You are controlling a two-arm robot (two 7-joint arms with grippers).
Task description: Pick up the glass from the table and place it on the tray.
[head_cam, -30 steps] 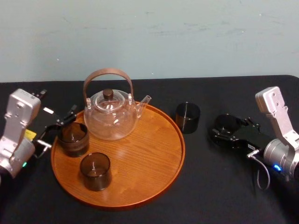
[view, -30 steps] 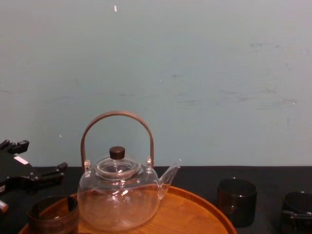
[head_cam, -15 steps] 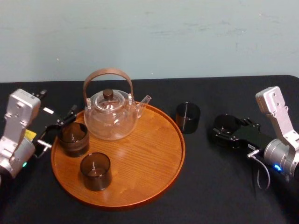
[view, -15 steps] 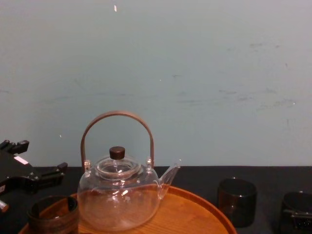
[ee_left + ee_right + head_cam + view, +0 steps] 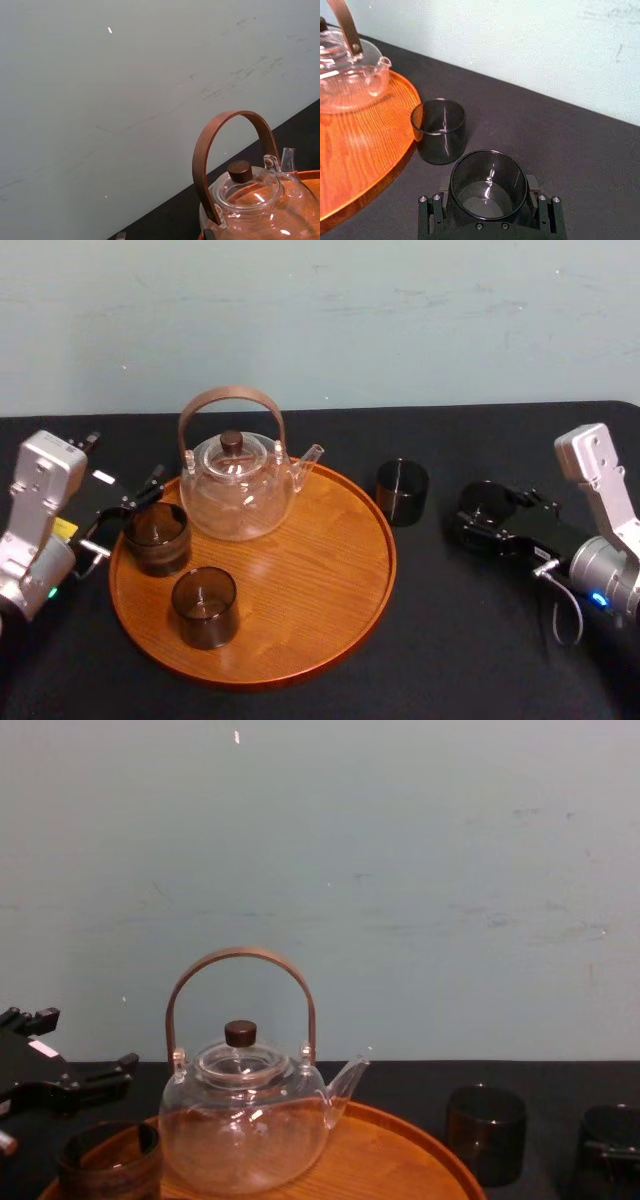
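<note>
Black table (image 5: 450, 650) before pale wall (image 5: 400, 320)

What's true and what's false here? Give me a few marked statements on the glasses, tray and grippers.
1. The tray carries the teapot, a left-edge glass and a front glass. True.
2. The right gripper is empty. False: it is shut on the held glass.
3. A loose glass stands on the table between the tray and the right gripper. True.
4. The teapot's lid is off. False: it sits on the pot.
5. The left gripper grips the teapot handle. False: it is open beside the left-edge glass.
</note>
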